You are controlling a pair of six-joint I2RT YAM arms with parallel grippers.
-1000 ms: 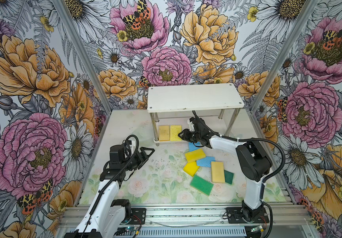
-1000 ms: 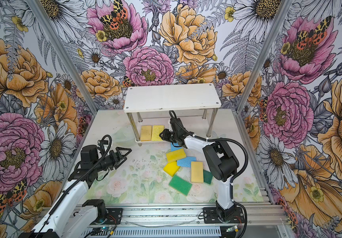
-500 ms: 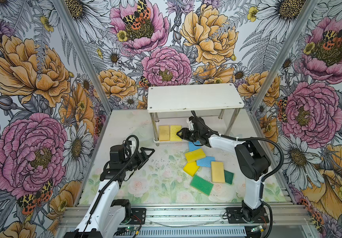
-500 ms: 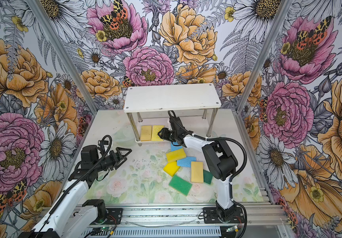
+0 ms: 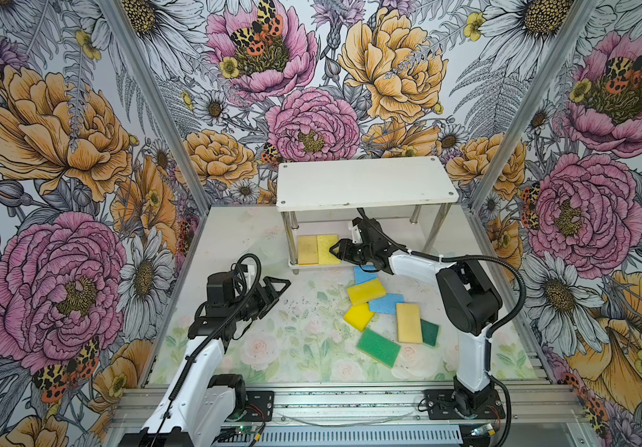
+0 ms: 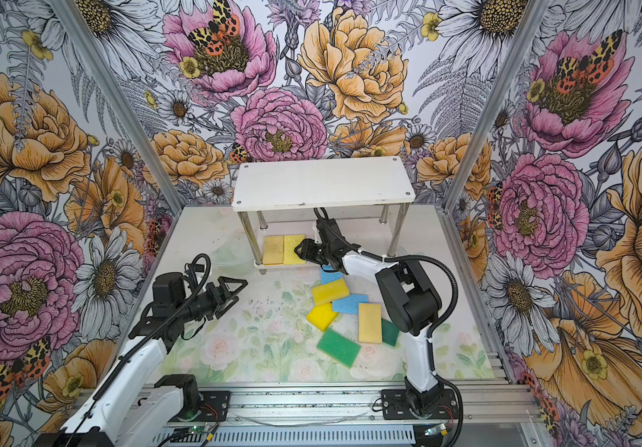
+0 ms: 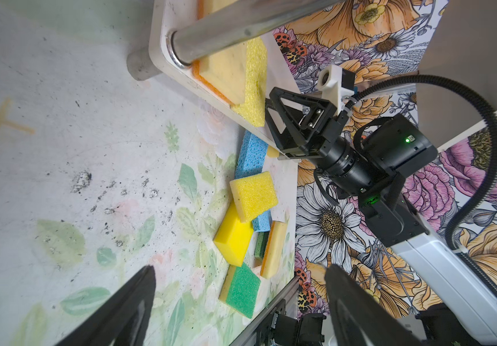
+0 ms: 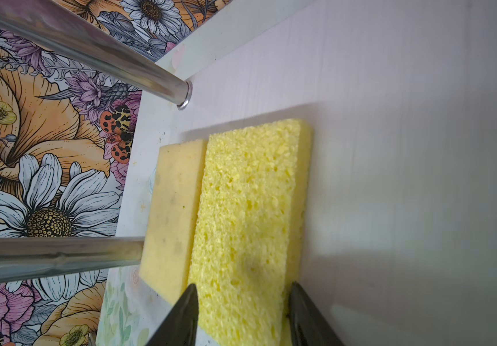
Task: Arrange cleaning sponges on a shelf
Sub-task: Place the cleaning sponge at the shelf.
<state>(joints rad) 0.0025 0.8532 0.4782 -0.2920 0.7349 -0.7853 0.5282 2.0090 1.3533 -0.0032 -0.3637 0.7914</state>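
Flower-printed tabletop: at centre left, the left gripper hovers agape and empty. On the shelf's lower board, the right gripper straddles a yellow sponge; whether it squeezes, unclear. Loose sponges lie lower right.

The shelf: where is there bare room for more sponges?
Top board: wholly bare. Lower board: free from the coarse yellow sponge to the posts near the right arm; the tan sponge sits beside it at the other end. The table in front of the left hand is bare too. Crowded: the loose sponge pile by the right arm.
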